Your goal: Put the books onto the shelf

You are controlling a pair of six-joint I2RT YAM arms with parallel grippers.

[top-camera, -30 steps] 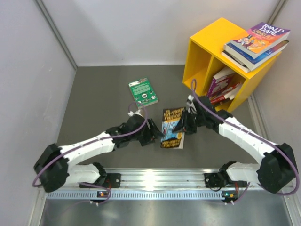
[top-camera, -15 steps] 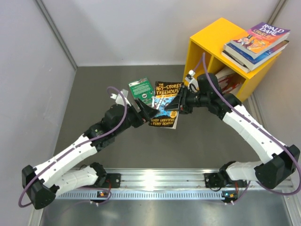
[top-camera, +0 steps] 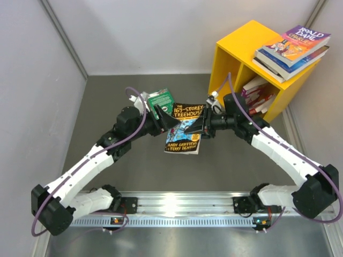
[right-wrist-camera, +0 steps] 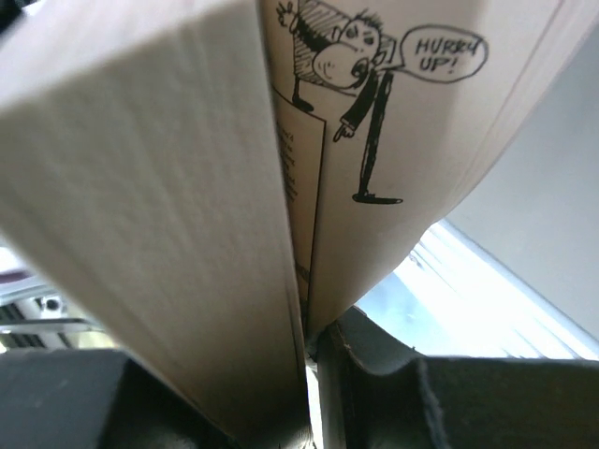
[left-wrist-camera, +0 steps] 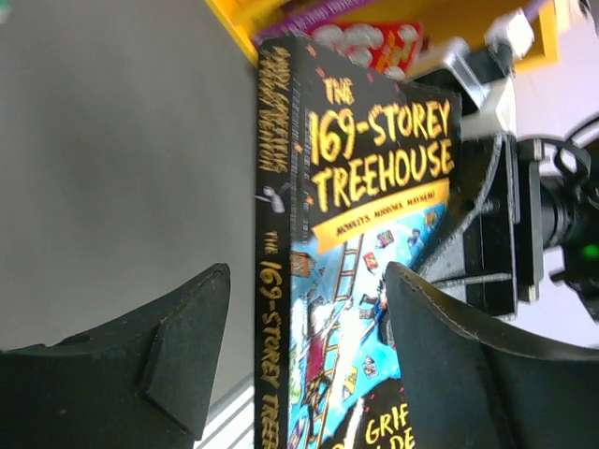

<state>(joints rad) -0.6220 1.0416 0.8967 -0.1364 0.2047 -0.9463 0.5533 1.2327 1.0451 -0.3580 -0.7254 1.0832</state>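
Observation:
A black and blue "169-Storey Treehouse" book [top-camera: 185, 131] hangs in the air over the table, tilted. My right gripper [top-camera: 201, 124] is shut on its page edge; in the right wrist view the pages [right-wrist-camera: 168, 187] fan out from the right gripper [right-wrist-camera: 309, 374]. At the book's spine side, my left gripper [top-camera: 167, 120] stands open. In the left wrist view the spine and cover [left-wrist-camera: 374, 187] sit between its fingers [left-wrist-camera: 178, 355], with a gap beside the spine. A green book [top-camera: 161, 100] lies flat behind it. The yellow shelf [top-camera: 230, 51] stands at the back right.
Three books [top-camera: 292, 48] are stacked on top of the shelf, and several more [top-camera: 256, 96] lean in its right compartment. Its left compartment shows no books. Grey walls close in the left and back sides. A metal rail [top-camera: 177, 206] runs along the near edge.
The right gripper has lifted the Treehouse book off the table. The left arm has risen and reached its jaws around the spine; they widened, then narrowed a little.

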